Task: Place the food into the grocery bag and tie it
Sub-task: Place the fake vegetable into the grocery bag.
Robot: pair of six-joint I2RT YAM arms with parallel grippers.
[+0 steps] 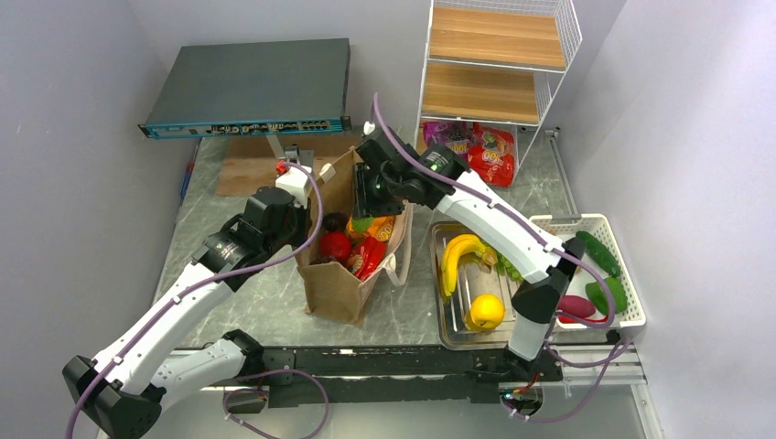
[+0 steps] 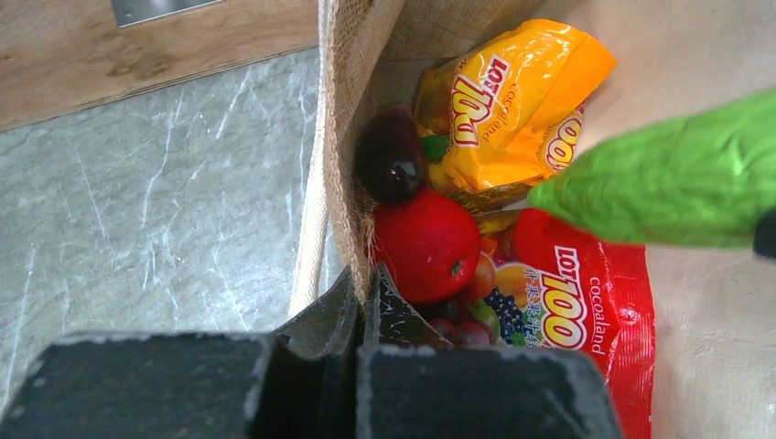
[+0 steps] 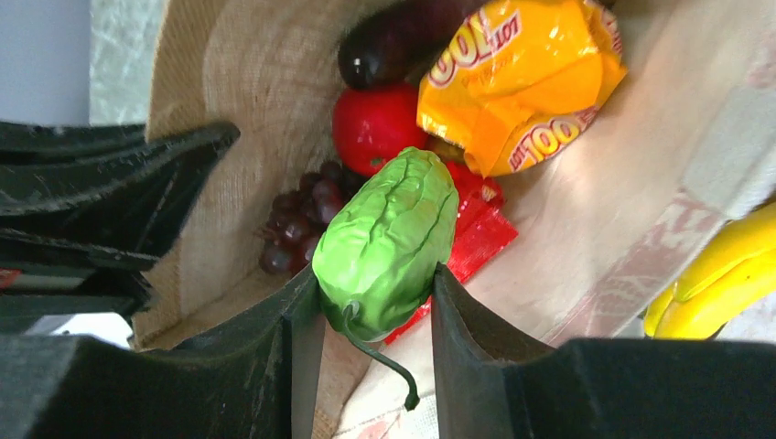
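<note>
The brown grocery bag [image 1: 334, 293] stands open in the middle of the table, with a cream rope handle [image 2: 307, 229] hanging outside its left wall. My left gripper [image 2: 366, 288] is shut on the bag's left rim [image 1: 314, 206]. My right gripper [image 3: 375, 293] is over the bag's mouth [image 1: 375, 203], shut on a wrinkled green vegetable [image 3: 389, 233] with a dark stalk. Inside the bag lie a red apple [image 2: 425, 242], an orange snack packet [image 2: 508, 101], a red snack packet [image 2: 586, 311], dark grapes [image 3: 297, 219] and a dark purple vegetable [image 2: 389, 160].
A metal tray [image 1: 450, 334] right of the bag holds bananas [image 1: 458, 256] and a yellow fruit [image 1: 485, 311]. A white basket [image 1: 558, 222] holds cucumbers [image 1: 599, 251]. Snack packets [image 1: 494, 151] lie under a wire shelf [image 1: 494, 64]. A wooden board [image 1: 247, 165] and grey box [image 1: 252, 87] sit behind.
</note>
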